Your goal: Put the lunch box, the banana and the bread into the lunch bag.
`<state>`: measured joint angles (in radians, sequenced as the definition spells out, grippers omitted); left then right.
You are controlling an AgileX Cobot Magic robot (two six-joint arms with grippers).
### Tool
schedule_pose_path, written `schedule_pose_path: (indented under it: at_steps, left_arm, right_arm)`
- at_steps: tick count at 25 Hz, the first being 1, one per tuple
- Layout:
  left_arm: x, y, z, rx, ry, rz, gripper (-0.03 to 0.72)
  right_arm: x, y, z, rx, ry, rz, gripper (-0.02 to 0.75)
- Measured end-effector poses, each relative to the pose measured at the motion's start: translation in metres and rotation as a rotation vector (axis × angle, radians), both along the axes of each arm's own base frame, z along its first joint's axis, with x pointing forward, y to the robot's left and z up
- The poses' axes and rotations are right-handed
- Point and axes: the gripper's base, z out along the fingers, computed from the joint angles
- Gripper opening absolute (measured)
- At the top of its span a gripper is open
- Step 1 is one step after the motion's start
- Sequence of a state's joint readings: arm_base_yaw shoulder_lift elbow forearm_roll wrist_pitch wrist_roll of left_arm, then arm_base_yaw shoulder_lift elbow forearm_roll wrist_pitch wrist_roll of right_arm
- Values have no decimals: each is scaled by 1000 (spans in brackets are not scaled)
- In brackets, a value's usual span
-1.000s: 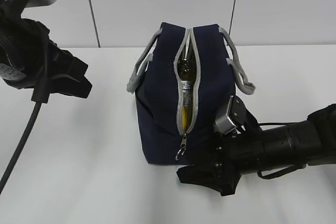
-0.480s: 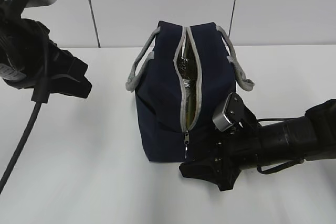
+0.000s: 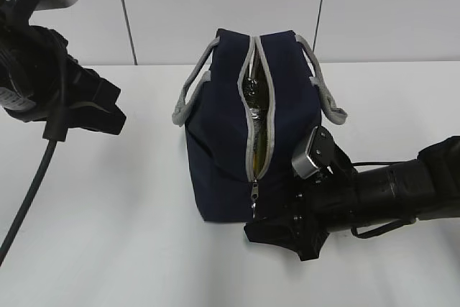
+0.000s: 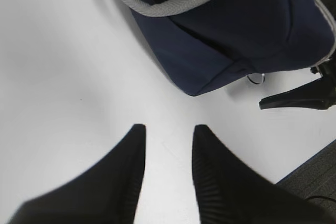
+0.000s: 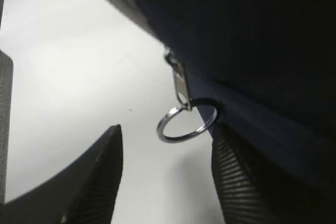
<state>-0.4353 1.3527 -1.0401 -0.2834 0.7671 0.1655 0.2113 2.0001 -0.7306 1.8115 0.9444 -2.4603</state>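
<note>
Near the worktop's middle, lunch bag [image 3: 244,127] sits unzipped; right gripper [image 5: 165,174] spread around its ring pull [image 5: 186,123], left gripper [image 4: 167,161] spread, off the bag.

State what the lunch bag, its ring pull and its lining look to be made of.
Lunch bag: matte navy woven fabric, slightly creased. Ring pull: shiny silver metal, probably steel, with glints. Lining: crinkled reflective foil, glimpsed through the open zipper.

Bag [image 5: 252,40] a dark blur beyond the right jaws, cut off by the edges, contents through the zipper gap [image 3: 257,120] too dim to identify, left arm [image 3: 43,70] cropped at the frame edge
</note>
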Motion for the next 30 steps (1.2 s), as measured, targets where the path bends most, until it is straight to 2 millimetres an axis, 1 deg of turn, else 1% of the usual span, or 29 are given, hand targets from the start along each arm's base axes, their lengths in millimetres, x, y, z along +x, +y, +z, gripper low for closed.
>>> schedule_pose_path:
  at_steps: [13, 16, 18, 20, 21, 22, 24, 25, 27, 30]
  left_arm:
    - [0, 0, 0, 0, 0, 0, 235]
    - [0, 0, 0, 0, 0, 0, 235]
    - [0, 0, 0, 0, 1, 0, 235]
    - [0, 0, 0, 0, 1, 0, 235]
    - [0, 0, 0, 0, 1, 0, 235]
    - [0, 0, 0, 0, 1, 0, 235]
    - [0, 0, 0, 0, 1, 0, 235]
    - [0, 0, 0, 0, 1, 0, 235]
    - [0, 0, 0, 0, 1, 0, 235]
    - [0, 0, 0, 0, 1, 0, 235]
  right_arm:
    - [-1, 4, 7, 81, -2, 29, 420]
    - [-1, 3, 6, 70, -2, 25, 398]
    - [-1, 3, 5, 59, -1, 20, 334]
    - [-1, 3, 5, 54, -1, 18, 287]
    - [0, 3, 4, 51, -1, 17, 279]
    - [0, 2, 4, 47, -1, 15, 251]
    - [0, 2, 3, 36, 0, 12, 251]
    - [0, 2, 3, 30, 0, 10, 202]
    - [0, 2, 2, 21, 0, 7, 183]
    - [1, 1, 0, -3, 0, -3, 177]
